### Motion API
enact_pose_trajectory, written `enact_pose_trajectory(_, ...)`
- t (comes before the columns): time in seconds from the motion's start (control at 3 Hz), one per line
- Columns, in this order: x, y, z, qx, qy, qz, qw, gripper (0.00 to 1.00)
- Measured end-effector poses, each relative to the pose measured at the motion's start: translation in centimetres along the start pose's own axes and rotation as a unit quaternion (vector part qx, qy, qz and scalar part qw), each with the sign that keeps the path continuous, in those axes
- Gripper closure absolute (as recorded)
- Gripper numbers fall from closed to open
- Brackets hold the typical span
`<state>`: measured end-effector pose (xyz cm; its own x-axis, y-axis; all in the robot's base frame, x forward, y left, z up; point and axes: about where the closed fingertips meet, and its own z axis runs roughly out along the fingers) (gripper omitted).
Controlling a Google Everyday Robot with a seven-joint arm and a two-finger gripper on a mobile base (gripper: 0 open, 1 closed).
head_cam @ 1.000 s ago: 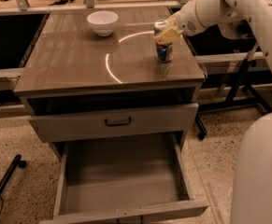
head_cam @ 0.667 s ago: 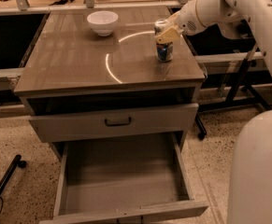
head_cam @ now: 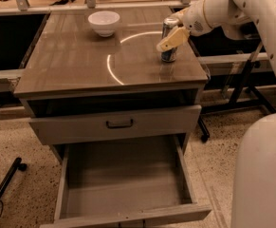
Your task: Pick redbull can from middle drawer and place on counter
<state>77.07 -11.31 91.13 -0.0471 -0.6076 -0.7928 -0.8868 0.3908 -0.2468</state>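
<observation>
The redbull can (head_cam: 168,55) stands upright on the counter (head_cam: 80,61), near its right edge. My gripper (head_cam: 170,32) reaches in from the right on the white arm and is open around the can. One beige finger (head_cam: 173,38) slants across the can's front and the other sits behind its top. The middle drawer (head_cam: 123,179) is pulled out low at the front, and its flat bottom is bare.
A white bowl (head_cam: 104,22) sits at the back of the counter. A closed drawer front with a black bar handle (head_cam: 119,124) is above the open drawer. The robot's white body (head_cam: 263,175) fills the lower right. A black stand leg (head_cam: 4,186) lies on the floor at left.
The fingers held the can earlier; now they have spread. The can stays on the counter.
</observation>
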Motion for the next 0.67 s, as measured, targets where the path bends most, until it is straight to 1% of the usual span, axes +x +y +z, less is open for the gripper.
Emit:
enact_pose_trajectory(0.33,-0.3,0.0,-0.5,-0.003,-0.011,-0.006,0.9999,0.0)
enact_pose_trajectory(0.67,-0.6,0.1,-2.1,0.002,-0.013,-0.017,0.9998,0.0)
